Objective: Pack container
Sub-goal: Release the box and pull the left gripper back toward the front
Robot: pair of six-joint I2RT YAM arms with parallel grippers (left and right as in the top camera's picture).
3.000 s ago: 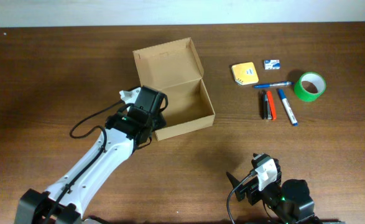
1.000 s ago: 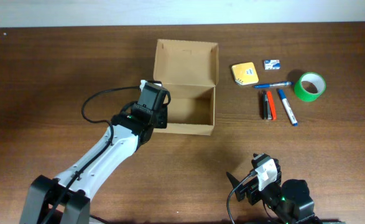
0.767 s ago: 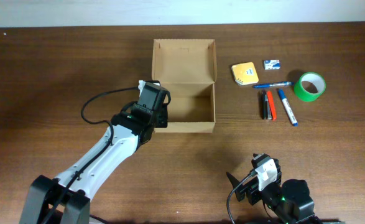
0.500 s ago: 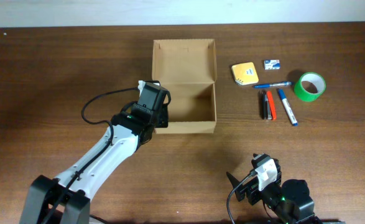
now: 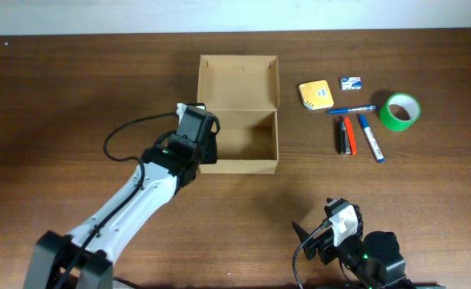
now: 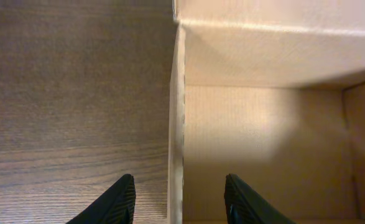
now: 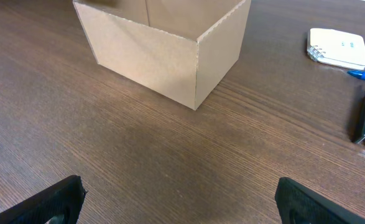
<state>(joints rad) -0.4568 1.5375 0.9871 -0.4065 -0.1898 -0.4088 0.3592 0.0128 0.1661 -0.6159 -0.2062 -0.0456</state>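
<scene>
The container, a plain brown cardboard box, stands open at the table's middle with its lid flap up at the far side. It is empty inside. My left gripper is open and straddles the box's left wall, one finger outside, one inside, with a gap on each side. My right gripper is open and empty, low over the table near the front edge, with the box ahead of it.
To the right of the box lie a yellow notepad, a small eraser, a blue pen, a red and a black marker, a blue marker and a green tape roll. The notepad also shows in the right wrist view.
The box has swung from a skewed pose to square with the table, and my left gripper moved with it at its left wall. The right arm has not moved.
</scene>
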